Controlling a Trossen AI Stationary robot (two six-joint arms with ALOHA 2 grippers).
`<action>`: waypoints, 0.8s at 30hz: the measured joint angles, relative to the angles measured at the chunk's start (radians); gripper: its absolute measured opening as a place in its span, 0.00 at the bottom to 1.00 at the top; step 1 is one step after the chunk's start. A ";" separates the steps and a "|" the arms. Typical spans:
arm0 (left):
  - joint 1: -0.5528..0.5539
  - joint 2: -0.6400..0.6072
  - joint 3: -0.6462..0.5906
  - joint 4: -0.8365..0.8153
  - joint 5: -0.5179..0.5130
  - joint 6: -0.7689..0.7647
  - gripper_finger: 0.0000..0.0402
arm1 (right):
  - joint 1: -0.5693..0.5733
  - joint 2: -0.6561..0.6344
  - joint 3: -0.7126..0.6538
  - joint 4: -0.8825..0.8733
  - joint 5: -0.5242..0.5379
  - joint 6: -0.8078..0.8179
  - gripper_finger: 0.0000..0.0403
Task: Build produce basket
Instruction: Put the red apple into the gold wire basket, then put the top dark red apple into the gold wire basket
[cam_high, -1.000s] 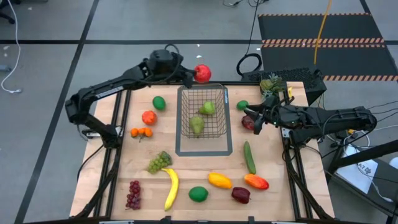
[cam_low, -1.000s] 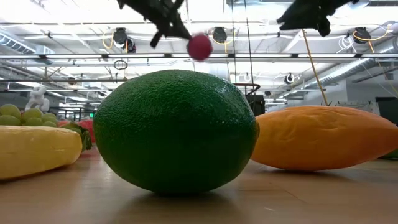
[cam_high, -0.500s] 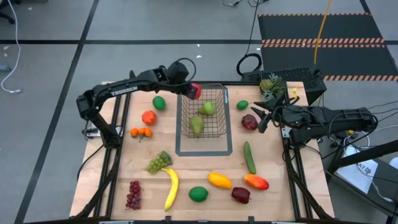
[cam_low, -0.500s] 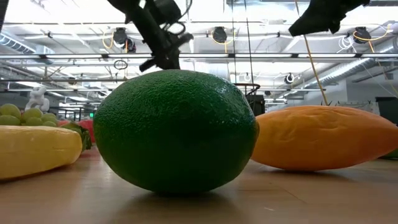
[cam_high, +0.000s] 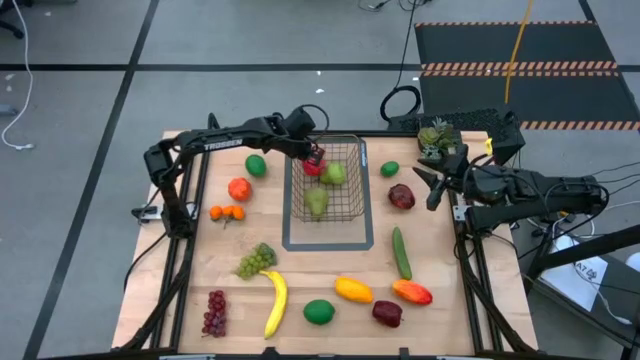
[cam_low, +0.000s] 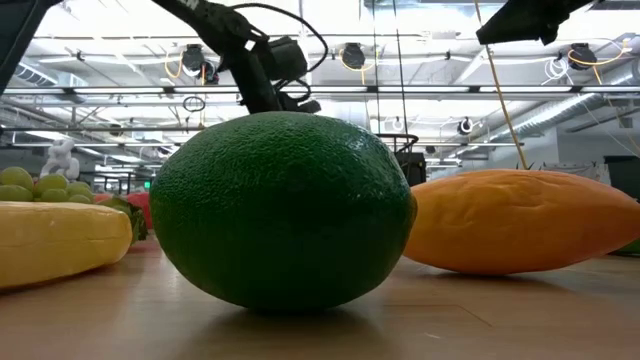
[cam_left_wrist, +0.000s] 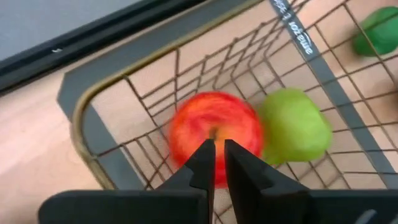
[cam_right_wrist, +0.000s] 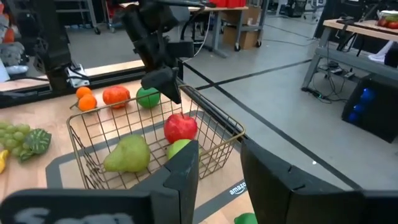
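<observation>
Your left gripper (cam_left_wrist: 216, 163) hangs closed and empty over the basket (cam_high: 355, 203) above the red apple (cam_left_wrist: 214, 137), while your right gripper (cam_right_wrist: 219, 163) waits open.

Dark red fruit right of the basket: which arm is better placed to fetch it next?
The right arm, probably. The right gripper hangs open just beside the dark red fruit, while the left gripper is over the basket.

One wire basket (cam_high: 329, 180), upper centre of the high view. Inside it: two green pears (cam_high: 317, 201) and one red apple (cam_high: 312, 166). On the table outside:
- limes, three (cam_high: 319, 312)
- mangoes, two (cam_high: 353, 290)
- dark red apples, two (cam_high: 401, 196)
- grape bunches, two: one green (cam_high: 256, 261), one red (cam_high: 215, 312)
- one banana (cam_high: 275, 303)
- one cucumber (cam_high: 401, 253)
- one orange-red fruit (cam_high: 239, 188)
- small oranges, three
</observation>
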 joint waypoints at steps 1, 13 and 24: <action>-0.001 -0.006 0.000 0.000 -0.008 0.009 0.10 | 0.000 0.000 0.000 0.001 0.000 0.000 0.29; 0.013 -0.168 0.000 -0.057 -0.035 0.003 0.39 | -0.001 0.042 0.000 -0.001 -0.002 0.394 0.29; 0.086 -0.405 0.000 -0.191 -0.032 0.048 0.33 | -0.205 0.308 0.139 0.009 -0.402 0.730 0.29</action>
